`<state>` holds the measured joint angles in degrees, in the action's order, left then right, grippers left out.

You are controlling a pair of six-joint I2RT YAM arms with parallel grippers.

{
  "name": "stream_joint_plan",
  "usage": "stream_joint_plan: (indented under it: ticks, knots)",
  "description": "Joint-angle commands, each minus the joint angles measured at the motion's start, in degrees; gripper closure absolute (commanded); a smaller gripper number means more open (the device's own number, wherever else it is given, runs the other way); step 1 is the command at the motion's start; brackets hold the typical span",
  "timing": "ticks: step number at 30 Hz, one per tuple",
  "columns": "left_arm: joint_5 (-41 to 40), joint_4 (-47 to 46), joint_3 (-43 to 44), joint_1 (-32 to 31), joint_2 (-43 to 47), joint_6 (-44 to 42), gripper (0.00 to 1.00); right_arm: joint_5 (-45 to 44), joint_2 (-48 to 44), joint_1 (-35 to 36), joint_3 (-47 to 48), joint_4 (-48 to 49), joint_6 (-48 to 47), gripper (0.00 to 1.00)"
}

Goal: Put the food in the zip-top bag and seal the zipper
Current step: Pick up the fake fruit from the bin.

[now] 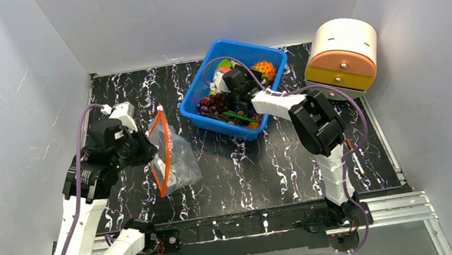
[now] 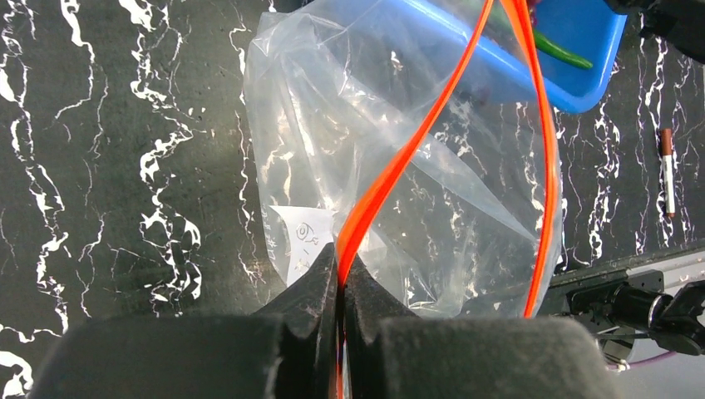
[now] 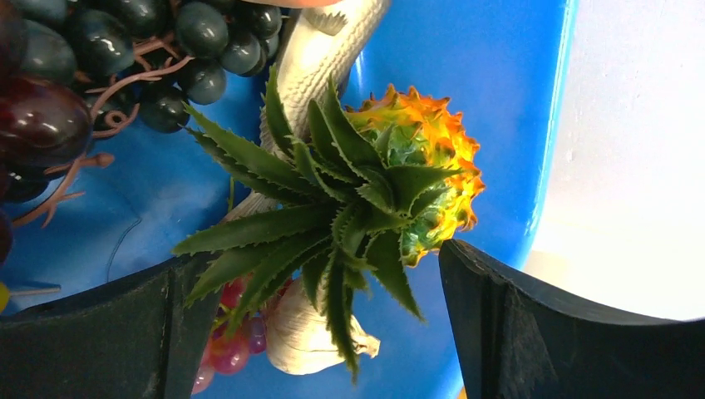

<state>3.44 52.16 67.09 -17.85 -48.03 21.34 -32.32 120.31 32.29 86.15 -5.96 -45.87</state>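
Note:
The clear zip-top bag (image 1: 178, 160) hangs above the table's left side with its mouth gaping upward. My left gripper (image 1: 145, 146) is shut on one side of the orange-red zipper (image 2: 399, 158), pinched between the fingertips (image 2: 320, 278); the bag (image 2: 332, 125) holds nothing. The food lies in the blue bin (image 1: 203, 77). My right gripper (image 3: 320, 270) is open inside it, its fingers (image 3: 532, 324) either side of the leaves of the orange pineapple (image 3: 420, 154) without closing on them. Dark grapes (image 3: 150, 50), red grapes (image 3: 220, 345) and a garlic bulb (image 3: 299, 328) lie around it.
A rounded cream, orange and yellow drawer box (image 1: 340, 53) stands at the back right, close to the bin. A brown pen (image 1: 355, 155) lies on the table at the right. White walls close in three sides, and a metal rail (image 1: 392, 208) runs along the near edge.

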Motion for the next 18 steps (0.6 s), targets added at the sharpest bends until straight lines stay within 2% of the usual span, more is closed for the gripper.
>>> stream_joint_plan:
  ticks: [1,3,8,15,18]
  knots:
    - [2.29,-0.91,-1.05,-0.11,0.25,0.78,1.00,4.88,-5.96,0.51,-1.29,0.71,-4.83,0.02]
    - [2.11,-1.21,-1.25,-0.16,0.42,0.80,1.00,4.85,-6.62,0.49,-3.36,4.24,-8.47,0.02]
    - [2.23,-1.64,-1.28,-0.09,0.07,0.60,1.00,1.68,-3.12,0.31,-1.59,7.94,-15.53,0.05]
    - [-0.13,-2.51,-2.20,-0.15,0.62,0.63,1.00,2.45,-0.30,-1.15,-2.95,15.17,-21.05,0.17]
    - [0.22,-3.17,-2.23,-0.14,0.61,0.63,1.00,3.38,-0.43,-1.35,-3.50,16.92,-21.31,0.27]
